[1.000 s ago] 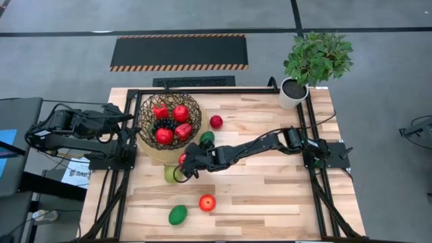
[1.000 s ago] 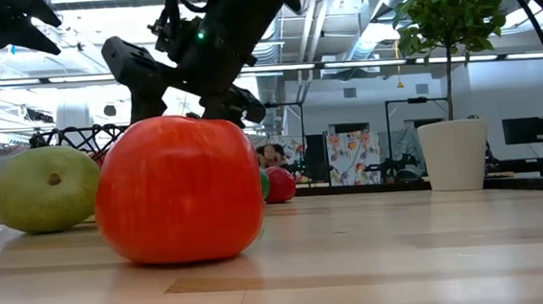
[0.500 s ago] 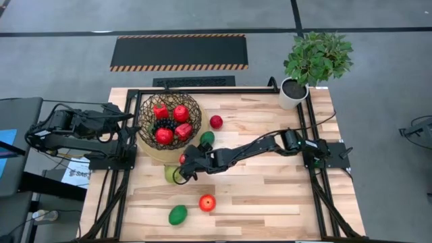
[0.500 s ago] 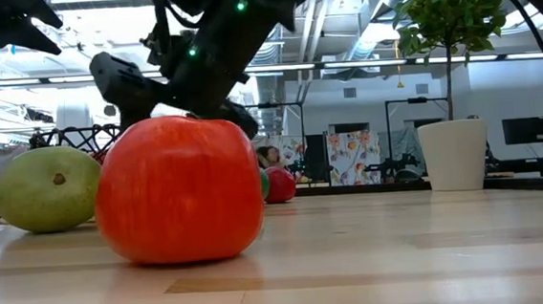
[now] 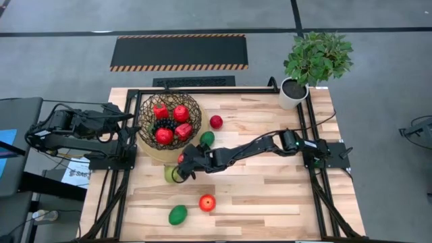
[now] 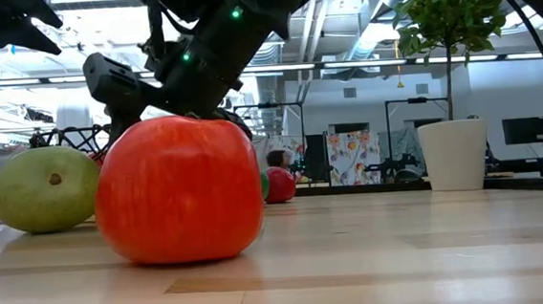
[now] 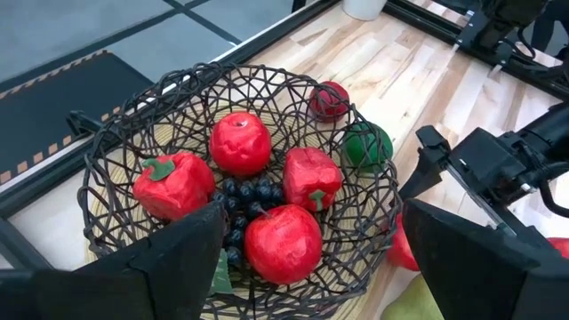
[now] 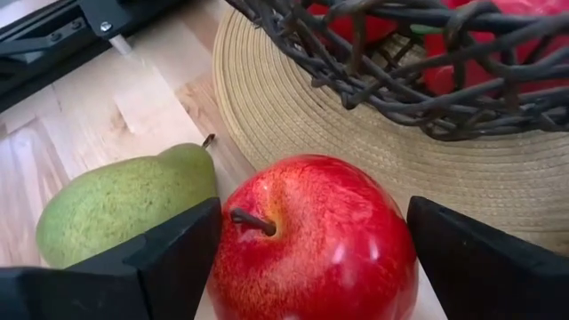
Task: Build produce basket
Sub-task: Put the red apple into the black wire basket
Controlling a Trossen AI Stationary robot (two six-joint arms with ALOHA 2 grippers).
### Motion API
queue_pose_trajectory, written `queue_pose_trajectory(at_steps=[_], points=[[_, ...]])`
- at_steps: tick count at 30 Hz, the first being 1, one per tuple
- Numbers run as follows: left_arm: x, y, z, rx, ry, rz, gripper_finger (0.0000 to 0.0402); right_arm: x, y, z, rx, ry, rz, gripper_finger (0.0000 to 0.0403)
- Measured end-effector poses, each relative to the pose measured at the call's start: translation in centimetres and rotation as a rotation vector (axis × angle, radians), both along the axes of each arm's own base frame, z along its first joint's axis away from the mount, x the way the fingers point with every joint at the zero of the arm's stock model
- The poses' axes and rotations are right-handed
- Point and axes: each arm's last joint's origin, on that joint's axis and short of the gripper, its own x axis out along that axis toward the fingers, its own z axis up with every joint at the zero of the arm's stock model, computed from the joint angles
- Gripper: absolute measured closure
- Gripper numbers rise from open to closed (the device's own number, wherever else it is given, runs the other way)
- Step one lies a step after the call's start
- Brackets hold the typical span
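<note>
The right gripper [image 5: 179, 166] reaches across the table [image 5: 270, 196] to the basket's near side, and its fingers [image 8: 169, 258] stand wide apart on either side of a red apple [image 8: 311, 240] without closing on it. That apple lies on the wood against the tan base of the basket [image 5: 170, 121], and a yellow-green pear [image 5: 170, 174] lies just beside it, toward the table's front edge.

The basket stands near the back left corner of the table. Inside it are two red peppers [image 7: 171, 184], two red apples [image 7: 240, 142] and a dark grape bunch [image 7: 242, 197].

Just outside the basket, on its right, lie a dark green oval fruit [image 5: 207, 138] and, a little farther toward the back, a small red fruit [image 5: 216, 121]. Near the front edge, well apart from the basket, lie another red apple [image 5: 207, 202] and a green oval fruit [image 5: 177, 214] side by side.

The left gripper [image 5: 121, 115] waits at the table's left edge beside the basket, its fingers [image 7: 160, 267] spread apart and empty.

A potted plant [image 5: 314, 64] stands at the back right corner.
</note>
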Motion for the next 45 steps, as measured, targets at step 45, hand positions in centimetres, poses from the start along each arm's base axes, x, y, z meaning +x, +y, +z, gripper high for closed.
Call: queue_pose_trajectory(at_steps=[45], points=[[0.0, 0.0, 0.0, -0.010, -0.004, 0.003, 0.0072, -1.4, -3.1, 18.3, -0.299, -0.058, 0.117, 0.0128]])
